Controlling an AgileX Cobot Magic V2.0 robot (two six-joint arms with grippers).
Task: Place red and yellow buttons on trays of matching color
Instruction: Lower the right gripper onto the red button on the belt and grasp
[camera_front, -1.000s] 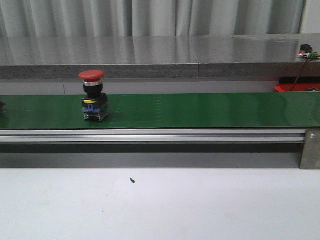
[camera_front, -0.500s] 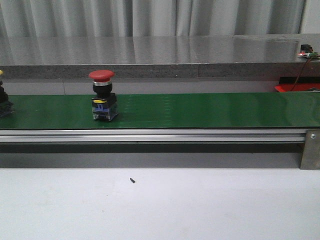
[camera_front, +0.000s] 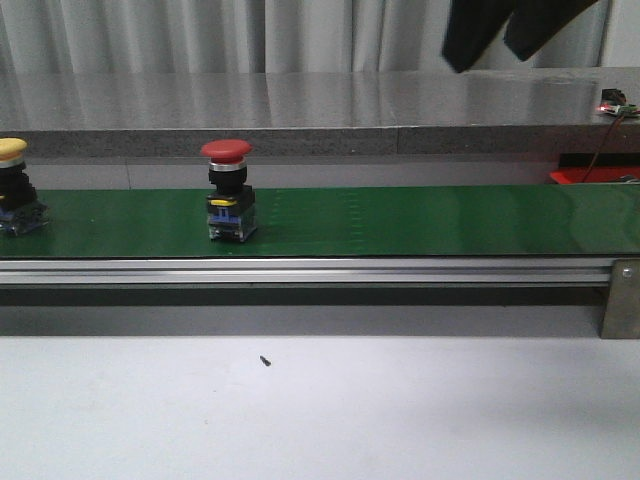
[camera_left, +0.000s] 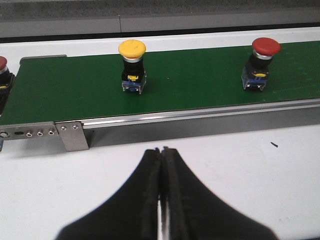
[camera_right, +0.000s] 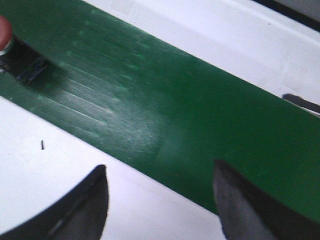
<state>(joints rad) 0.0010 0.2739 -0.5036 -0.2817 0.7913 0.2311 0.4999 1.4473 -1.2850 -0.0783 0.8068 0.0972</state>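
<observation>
While both buttons were riding the green belt (camera_front: 420, 220), nothing had been sorted: red button (camera_front: 229, 190) sat upright left of centre, yellow button (camera_front: 14, 185) at the far left edge. No trays were visible apart from a red edge (camera_front: 590, 175) far right, unclear what. Left gripper (camera_left: 162, 165) was pressed together over the white table (camera_left: 240, 165), holding nothing. Right gripper (camera_right: 160, 195) was spread wide, empty, above the belt. Every pick and place was still left
</observation>
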